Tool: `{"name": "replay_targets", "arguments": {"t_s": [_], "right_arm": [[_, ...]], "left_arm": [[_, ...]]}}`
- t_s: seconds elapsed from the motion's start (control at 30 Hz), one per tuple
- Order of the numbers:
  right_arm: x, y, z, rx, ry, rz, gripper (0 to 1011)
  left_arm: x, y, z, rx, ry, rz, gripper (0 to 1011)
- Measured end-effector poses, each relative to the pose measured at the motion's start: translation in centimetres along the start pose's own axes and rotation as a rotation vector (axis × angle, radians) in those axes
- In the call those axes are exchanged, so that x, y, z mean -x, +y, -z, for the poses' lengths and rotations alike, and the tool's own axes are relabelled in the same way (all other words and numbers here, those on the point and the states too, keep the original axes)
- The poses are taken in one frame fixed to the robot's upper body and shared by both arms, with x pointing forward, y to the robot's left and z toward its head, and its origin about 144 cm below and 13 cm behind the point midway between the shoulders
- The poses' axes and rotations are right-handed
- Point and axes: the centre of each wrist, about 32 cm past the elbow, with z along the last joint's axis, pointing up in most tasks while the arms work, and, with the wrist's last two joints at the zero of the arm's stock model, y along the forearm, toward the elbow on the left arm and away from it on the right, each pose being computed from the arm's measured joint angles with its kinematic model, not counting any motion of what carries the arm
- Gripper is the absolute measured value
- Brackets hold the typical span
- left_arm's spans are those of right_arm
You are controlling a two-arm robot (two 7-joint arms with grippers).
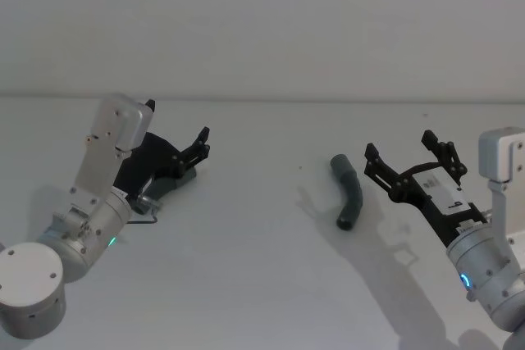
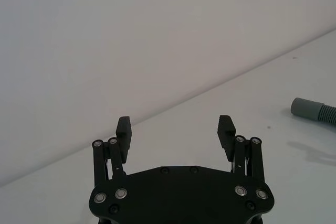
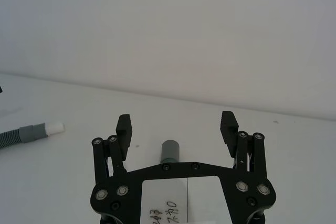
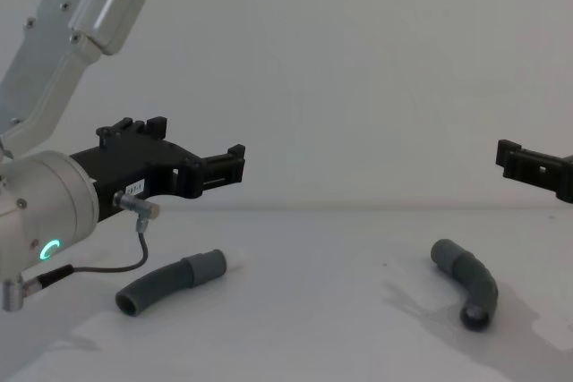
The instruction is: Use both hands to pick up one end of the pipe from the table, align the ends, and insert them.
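Soft, even light; faint shadows on the table (image 1: 246,284).

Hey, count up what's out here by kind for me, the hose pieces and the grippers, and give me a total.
Hose pieces: 2 (white-tipped piece, socket-cuff piece)
Grippers: 2 (left gripper, right gripper, both open)
Total: 4

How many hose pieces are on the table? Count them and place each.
2. The white-tipped hose piece lies at the table's left, under the left gripper. The other hose piece lies at the right, just ahead of the right gripper.
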Motion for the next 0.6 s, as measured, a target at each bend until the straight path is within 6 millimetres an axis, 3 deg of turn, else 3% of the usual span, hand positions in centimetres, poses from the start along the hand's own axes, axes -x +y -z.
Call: {"name": "replay_targets", "arguments": {"t_s": [0.6], "right_arm": [[0.0,0.0,0.0,0.000,0.000,0.000,1001]], "left_arm": [[-1.9,-0.2,-0.4,-0.028,0.006,0.111,1001]]}}
